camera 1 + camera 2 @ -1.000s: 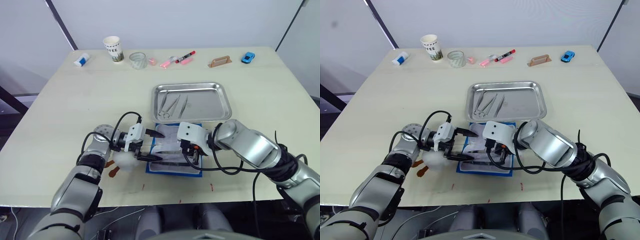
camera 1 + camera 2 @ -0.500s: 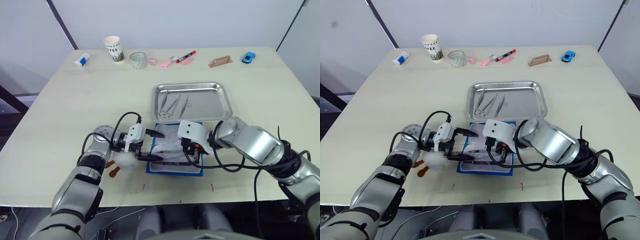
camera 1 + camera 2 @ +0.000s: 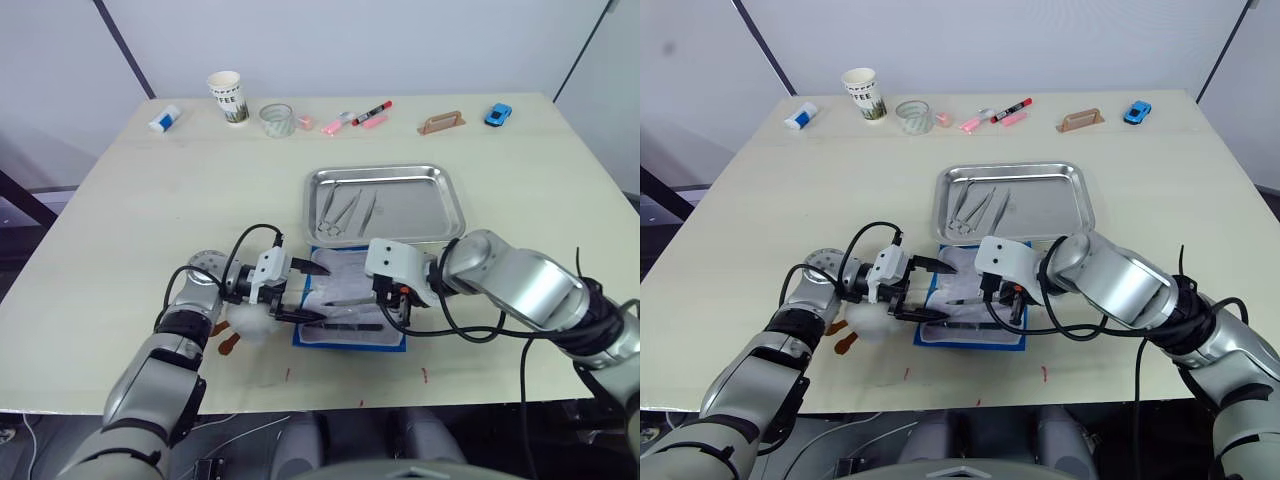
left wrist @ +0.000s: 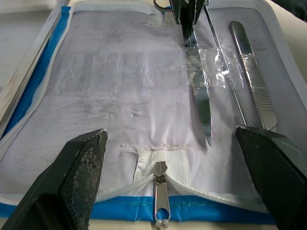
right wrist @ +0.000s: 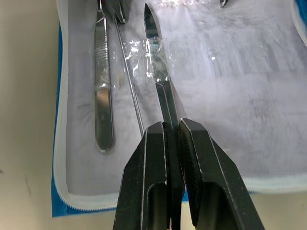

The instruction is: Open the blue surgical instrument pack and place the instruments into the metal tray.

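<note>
Instrument [image 5: 160,81] clamped in right gripper [image 5: 172,132] (over pack [image 5: 249,86])

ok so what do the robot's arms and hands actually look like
Both arms are silver-grey metal shells with black joint bands and loose black cables looping along the forearms. The left hand and right hand each have a white block-shaped housing at the wrist and two black wedge-shaped fingers with a matte, slightly grainy surface.
</note>
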